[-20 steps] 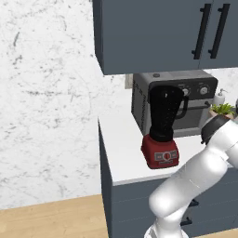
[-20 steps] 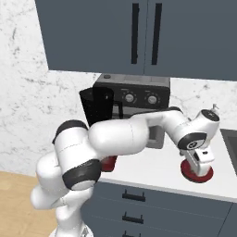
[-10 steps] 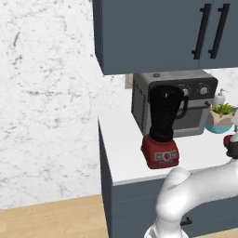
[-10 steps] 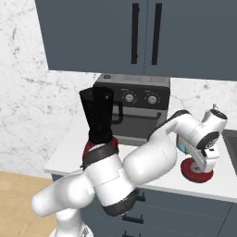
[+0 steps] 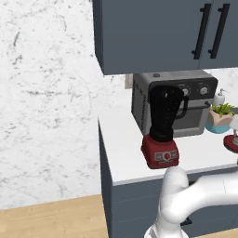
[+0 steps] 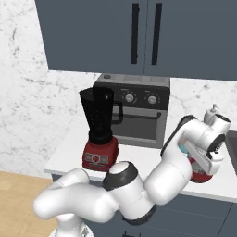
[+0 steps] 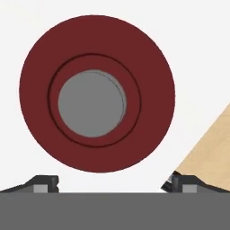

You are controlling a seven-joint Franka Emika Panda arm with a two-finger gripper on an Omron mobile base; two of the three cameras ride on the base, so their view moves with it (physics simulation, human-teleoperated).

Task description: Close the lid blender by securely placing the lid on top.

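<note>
The blender (image 5: 163, 122) stands near the counter's front edge: a tall near-black jar, its mouth uncovered, on a boxy red base (image 6: 99, 155). The lid (image 7: 96, 92), a flat round red cap with a grey centre, lies on the white counter far to the blender's right (image 6: 200, 175) (image 5: 231, 142). My gripper (image 7: 112, 184) hangs straight over it, open, pointing down. Both fingertips (image 7: 43, 183) sit wide apart at the lid's near side and hold nothing. From the right base view the hand (image 6: 207, 156) covers most of the lid.
A grey toaster oven (image 6: 134, 111) stands right behind the blender. A potted plant (image 5: 220, 117) and a soap bottle (image 5: 219, 96) are at the back right, near the lid. The counter's front edge, with wood floor (image 7: 210, 148) beyond, is close to the lid.
The arm has swung farther right and lower, with its elbow dropping in front of the counter. The hand stays over the lid. Blender and lid have not moved.
</note>
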